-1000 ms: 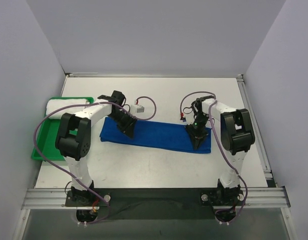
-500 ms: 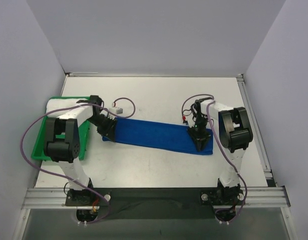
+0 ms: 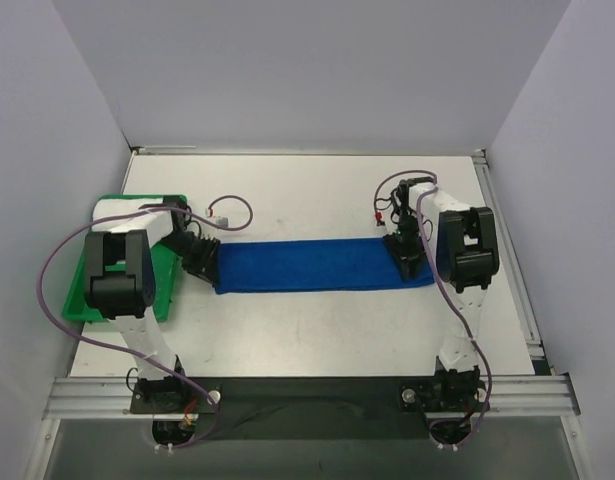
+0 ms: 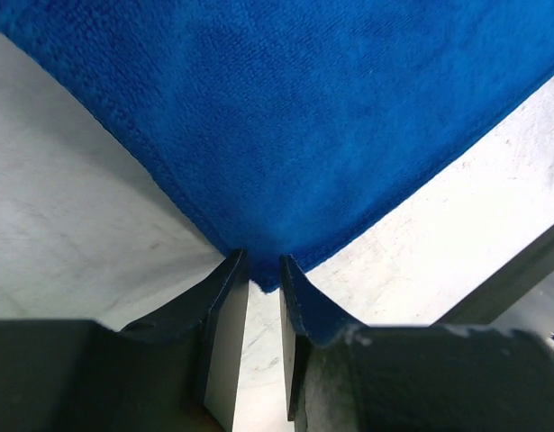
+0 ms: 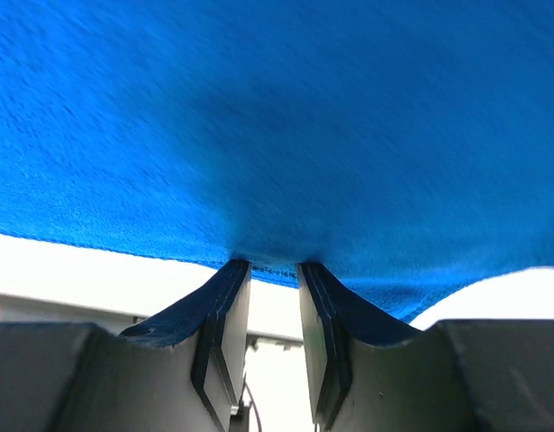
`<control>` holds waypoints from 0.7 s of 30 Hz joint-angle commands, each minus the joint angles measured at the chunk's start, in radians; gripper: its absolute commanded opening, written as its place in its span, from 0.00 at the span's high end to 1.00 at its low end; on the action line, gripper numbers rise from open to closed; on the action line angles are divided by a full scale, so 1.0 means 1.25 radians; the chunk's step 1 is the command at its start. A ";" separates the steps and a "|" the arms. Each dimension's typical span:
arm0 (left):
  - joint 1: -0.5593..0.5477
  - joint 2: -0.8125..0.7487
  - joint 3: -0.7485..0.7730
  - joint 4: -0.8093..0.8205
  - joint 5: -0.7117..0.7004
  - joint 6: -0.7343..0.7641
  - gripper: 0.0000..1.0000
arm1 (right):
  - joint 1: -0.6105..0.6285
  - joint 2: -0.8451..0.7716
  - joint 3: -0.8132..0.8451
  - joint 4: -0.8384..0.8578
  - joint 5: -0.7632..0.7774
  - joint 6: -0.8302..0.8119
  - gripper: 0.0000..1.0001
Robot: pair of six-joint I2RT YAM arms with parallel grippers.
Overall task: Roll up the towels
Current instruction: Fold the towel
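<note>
Stretching is the step in hand: the blue towel [image 3: 307, 265] lies flat at centre, running 9 to 3 o'clock. Its 9 o'clock corner lies loose between the left gripper's parted fingertips, its 3 o'clock hem between the right gripper's open fingers. Recommend even tension and squared edges before rolling. The white towel [image 3: 122, 210] sits in the green tray [image 3: 77, 300], far 9 o'clock.

1. top external: fixed, high and behind the rig, looking down and forward; far off, whole table [image 3: 307, 190] in frame
2. left wrist: mounted behind the left gripper [image 4: 263, 265], looking along its fingers; very close on a blue towel [image 4: 304, 108] corner
3. right wrist: same mount on the right gripper [image 5: 272, 270]; very close on the towel's edge
4. overlap: top view covers both towel ends; wrist views share only the towel
</note>
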 commanded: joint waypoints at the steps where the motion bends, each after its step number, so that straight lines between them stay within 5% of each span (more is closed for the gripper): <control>1: 0.011 -0.003 -0.020 0.007 0.045 -0.021 0.69 | -0.028 0.002 0.062 0.012 0.022 -0.021 0.71; 9: 0.015 -0.080 0.030 0.005 0.132 -0.045 0.65 | -0.093 -0.121 0.111 -0.009 -0.182 -0.013 0.67; 21: 0.015 -0.012 0.084 0.103 0.181 -0.183 0.59 | -0.191 0.006 0.206 0.001 -0.210 0.101 0.68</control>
